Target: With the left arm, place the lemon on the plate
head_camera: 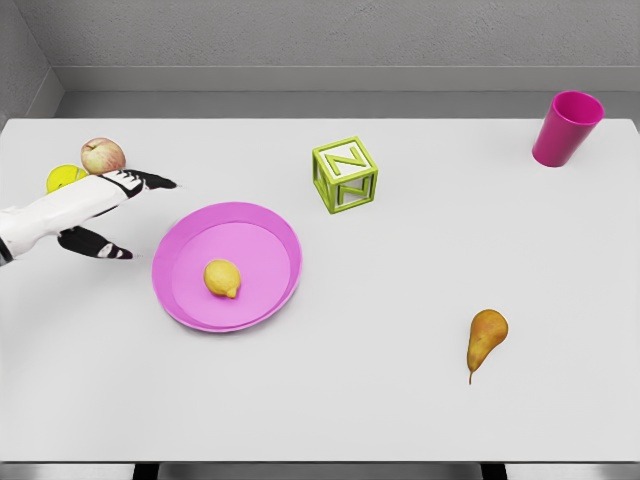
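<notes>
green block (345,175), letter N on top

The left arm (50,215) is cut off by the left edge of the picture. It hides most of a yellow object (64,178) and the lower part of the apple (102,156).

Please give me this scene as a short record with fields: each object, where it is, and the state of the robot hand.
lemon: lying inside the plate, left of its middle
plate: pink, on the table's left half
left robot hand: left of the plate, fingers spread, holding nothing
right robot hand: not in view
apple: far left, behind the hand
yellow object: beside the apple, partly hidden
letter block: green, behind the plate to its right
cup: magenta, upright, far right corner
pear: lying at near right
</notes>
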Robot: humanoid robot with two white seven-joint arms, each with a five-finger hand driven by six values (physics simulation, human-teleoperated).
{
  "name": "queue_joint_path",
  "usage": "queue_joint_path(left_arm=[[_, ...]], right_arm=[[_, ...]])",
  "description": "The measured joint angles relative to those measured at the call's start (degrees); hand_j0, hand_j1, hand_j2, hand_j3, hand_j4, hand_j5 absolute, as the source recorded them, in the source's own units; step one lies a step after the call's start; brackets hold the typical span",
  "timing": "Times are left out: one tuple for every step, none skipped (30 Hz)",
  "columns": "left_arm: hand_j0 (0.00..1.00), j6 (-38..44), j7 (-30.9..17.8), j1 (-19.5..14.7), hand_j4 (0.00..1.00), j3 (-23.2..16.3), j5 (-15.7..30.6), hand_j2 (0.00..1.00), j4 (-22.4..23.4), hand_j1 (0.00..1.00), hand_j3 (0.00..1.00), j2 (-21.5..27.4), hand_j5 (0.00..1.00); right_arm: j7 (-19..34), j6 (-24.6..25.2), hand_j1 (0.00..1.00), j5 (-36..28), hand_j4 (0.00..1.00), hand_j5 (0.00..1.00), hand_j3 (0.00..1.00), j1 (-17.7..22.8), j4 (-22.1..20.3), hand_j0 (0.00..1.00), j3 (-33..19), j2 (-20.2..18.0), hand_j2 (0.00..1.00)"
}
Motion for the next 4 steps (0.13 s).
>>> queue_joint_path(left_arm=[[1.0,0.0,0.0,0.1,1.0,0.4,0.1,1.0,0.9,1.0,1.0,0.3,1.0],[1.0,0.0,0.0,0.2,1.0,0.7,0.2,1.0,1.5,1.0,1.0,0.5,1.0],[1.0,0.0,0.0,0.2,1.0,0.9,0.2,1.0,2.0,1.0,1.0,0.6,1.0],[1.0,0.0,0.0,0.1,1.0,1.1,0.3,1.0,2.3,1.0,1.0,0.7,1.0]], right_arm=[[0.0,0.0,1.0,0.0,1.0,1.0,1.0,0.0,0.0,1.0,0.0,0.0,1.0],[0.0,0.0,1.0,0.0,1.0,1.0,1.0,0.0,0.0,1.0,0.0,0.0,1.0],[0.0,0.0,1.0,0.0,1.0,1.0,1.0,0.0,0.0,1.0,0.0,0.0,1.0],[0.0,0.0,1.0,0.0,1.0,1.0,1.0,-0.1,0.0,1.0,0.0,0.0,1.0]])
